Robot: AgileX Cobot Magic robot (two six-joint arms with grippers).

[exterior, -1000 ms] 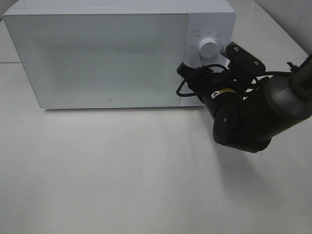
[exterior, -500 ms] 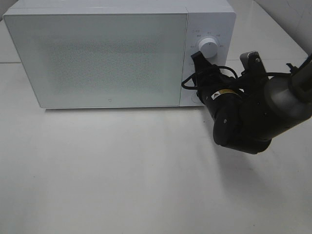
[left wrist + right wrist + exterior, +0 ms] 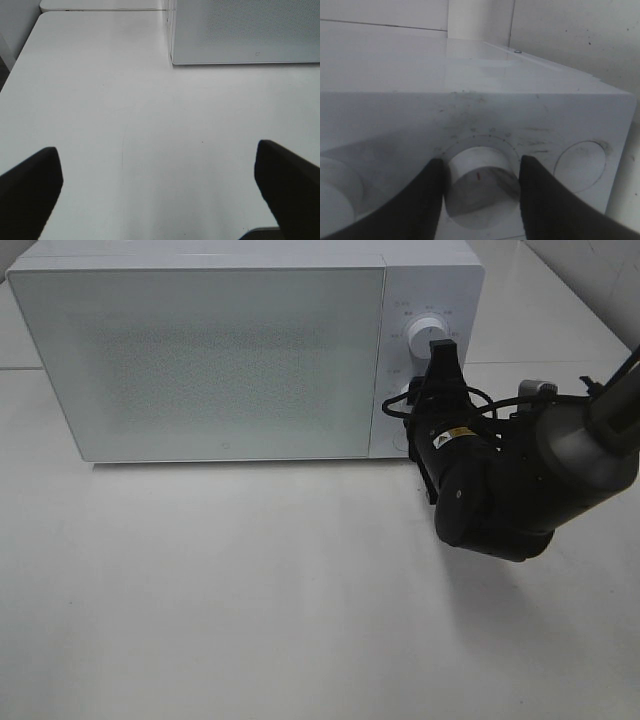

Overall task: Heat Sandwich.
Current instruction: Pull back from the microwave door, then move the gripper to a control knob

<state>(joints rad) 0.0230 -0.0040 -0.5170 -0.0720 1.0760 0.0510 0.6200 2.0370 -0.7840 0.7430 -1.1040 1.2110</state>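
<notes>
**Timer dial being gripped: slip or over-turn is the risk**

Exterior high: The microwave (image 3: 200, 360) is being shown with its door closed. The sandwich is not being shown in any view and is judged to be inside. The right gripper (image 3: 437, 365) is being pressed against the control panel, at the upper dial (image 3: 428, 332).

Left wrist: The left gripper (image 3: 160, 195) is being held spread wide over the bare table (image 3: 100, 100), grasping nothing.

Right wrist: The upper dial (image 3: 479, 175) is being clamped between the fingers (image 3: 420, 200). A smooth dial could be slipping, or being turned too far and overheating the food. The round button (image 3: 580, 160) just beside could be getting knocked.
</notes>
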